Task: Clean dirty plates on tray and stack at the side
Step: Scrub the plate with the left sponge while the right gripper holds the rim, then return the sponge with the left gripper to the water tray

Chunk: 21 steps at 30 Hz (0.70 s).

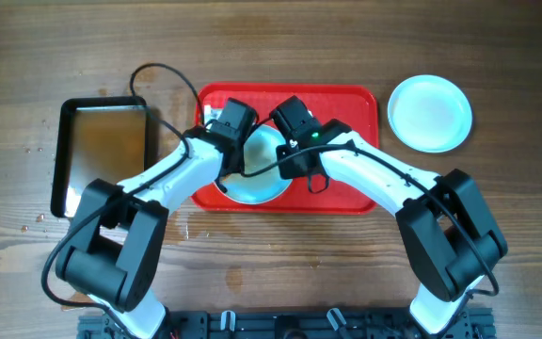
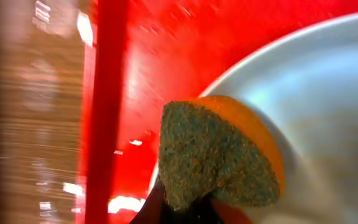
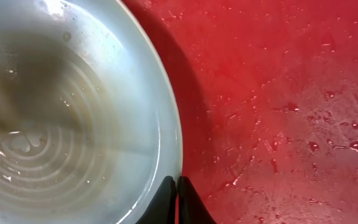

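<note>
Right fingers [image 3: 166, 202] tight on plate [image 3: 73, 112] rim; left fingers [image 2: 160, 210] with sponge [image 2: 216, 155] against it.

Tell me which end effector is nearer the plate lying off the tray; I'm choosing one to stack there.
Right. The right end effector works at the tray, directly left of the off-tray plate; the left end effector sits farther left, across the tray's plate.
</note>
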Motion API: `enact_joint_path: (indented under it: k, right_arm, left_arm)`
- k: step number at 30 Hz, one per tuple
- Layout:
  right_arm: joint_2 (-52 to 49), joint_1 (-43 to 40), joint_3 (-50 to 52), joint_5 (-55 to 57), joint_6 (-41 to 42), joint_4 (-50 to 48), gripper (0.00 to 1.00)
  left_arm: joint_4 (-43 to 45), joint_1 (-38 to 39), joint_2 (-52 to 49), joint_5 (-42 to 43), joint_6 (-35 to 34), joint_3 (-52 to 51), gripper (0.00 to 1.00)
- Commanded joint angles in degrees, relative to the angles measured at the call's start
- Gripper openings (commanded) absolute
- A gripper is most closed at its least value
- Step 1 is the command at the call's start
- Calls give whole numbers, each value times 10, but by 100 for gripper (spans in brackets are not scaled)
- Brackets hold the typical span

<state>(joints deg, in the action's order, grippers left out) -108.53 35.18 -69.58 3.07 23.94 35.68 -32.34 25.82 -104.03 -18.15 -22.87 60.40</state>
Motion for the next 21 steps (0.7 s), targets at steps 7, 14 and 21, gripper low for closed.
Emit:
enact_joint_path:
  k: [7, 14, 21]
  right_arm:
    - [-8, -11, 9, 44, 2, 21, 4]
    - [-5, -11, -85, 97, -35, 90, 4]
    - [1, -9, -234, 177, -105, 189, 4]
  left_arm:
    - [-18, -19, 137, -147, -71, 20, 4]
    - [-71, -187, 198, 111, -81, 20, 4]
    - [-128, -372, 198, 162, -80, 18, 5]
